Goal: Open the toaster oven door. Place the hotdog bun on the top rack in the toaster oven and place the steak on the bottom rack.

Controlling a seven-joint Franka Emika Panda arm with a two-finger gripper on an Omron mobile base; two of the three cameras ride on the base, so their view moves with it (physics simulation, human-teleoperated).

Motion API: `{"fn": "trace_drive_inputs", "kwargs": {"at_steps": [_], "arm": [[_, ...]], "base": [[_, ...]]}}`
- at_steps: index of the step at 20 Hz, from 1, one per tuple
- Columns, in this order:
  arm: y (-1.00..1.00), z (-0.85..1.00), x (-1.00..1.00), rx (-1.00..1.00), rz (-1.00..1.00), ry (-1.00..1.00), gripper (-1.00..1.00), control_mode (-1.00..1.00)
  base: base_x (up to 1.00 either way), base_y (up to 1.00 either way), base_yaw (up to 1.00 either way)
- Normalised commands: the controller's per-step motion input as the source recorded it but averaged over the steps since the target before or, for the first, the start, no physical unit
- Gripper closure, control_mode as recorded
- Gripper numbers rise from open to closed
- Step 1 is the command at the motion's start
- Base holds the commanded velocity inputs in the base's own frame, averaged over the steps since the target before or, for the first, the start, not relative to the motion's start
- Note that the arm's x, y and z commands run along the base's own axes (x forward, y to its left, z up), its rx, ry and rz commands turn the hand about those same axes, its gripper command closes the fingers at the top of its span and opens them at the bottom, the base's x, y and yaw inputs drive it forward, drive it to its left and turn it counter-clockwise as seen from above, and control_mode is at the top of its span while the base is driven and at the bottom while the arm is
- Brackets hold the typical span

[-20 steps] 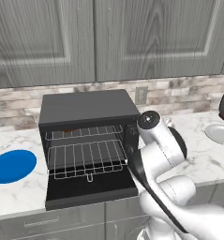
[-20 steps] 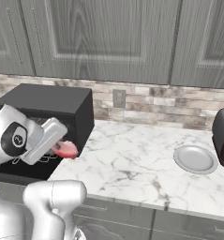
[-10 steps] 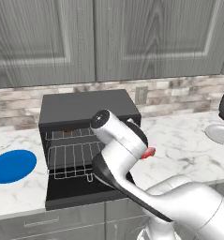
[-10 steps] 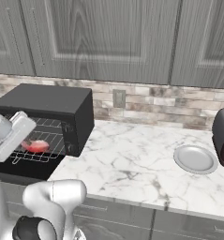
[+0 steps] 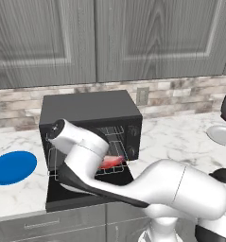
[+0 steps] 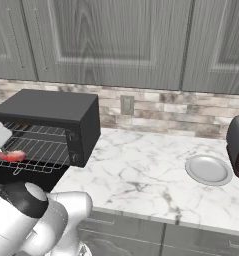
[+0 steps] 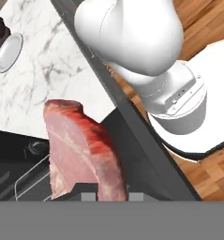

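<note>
The steak (image 7: 80,150) is pinched between the jaws of the gripper (image 7: 112,196), which are pressed in on it; in the hand view the pinkish-red slab rises from between the two dark tips. In the left base view the steak (image 5: 112,161) sits at the right front of the toaster oven (image 5: 91,112), over the front edge of the bottom rack (image 5: 109,171); whether it rests on the wires or hangs just above them is hard to tell. In the right base view the steak (image 6: 10,156) shows above the rack front, with the white hand just beside it.

The toaster oven door (image 5: 81,194) lies folded down flat, hinged at the oven's bottom front edge. The top rack (image 6: 38,131) is a silver wire grid inside the cavity, above the bottom rack (image 6: 33,159). No brand or readable writing shows on the oven; a knob sits on its right front panel.

The oven stands on a white marble counter (image 6: 141,175) with grey veins. A blue plate (image 5: 11,167) lies to the oven's left, close beside it. A grey plate (image 6: 208,169) sits to the far right, just beside a dark appliance (image 6: 238,146). Behind runs a stone-tile backsplash with a wall outlet (image 6: 126,105), under grey wood-grain cabinets (image 6: 111,40). Wood flooring (image 7: 212,28) shows in the hand view.
</note>
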Motion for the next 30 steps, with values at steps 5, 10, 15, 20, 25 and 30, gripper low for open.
{"fn": "trace_drive_inputs", "kwargs": {"at_steps": [5,10,15,20,25,30], "arm": [[0.32,-0.28,0.13,0.0,0.1,-0.08,1.0,-1.0],[0.0,0.03,0.18,0.08,0.1,-0.16,1.0,-1.0],[0.0,-0.1,0.24,0.05,0.1,-0.12,1.0,-1.0],[0.0,-0.26,0.28,0.04,0.07,-0.06,1.0,-1.0],[0.0,-0.3,0.13,0.03,0.03,-0.03,1.0,-1.0],[0.0,-0.06,0.1,0.06,0.01,-0.04,1.0,-1.0]], "base": [[0.0,0.0,0.0],[0.0,0.0,0.0],[0.0,0.0,0.0],[0.0,0.0,0.0],[0.0,0.0,0.0],[0.0,0.0,0.0]]}}
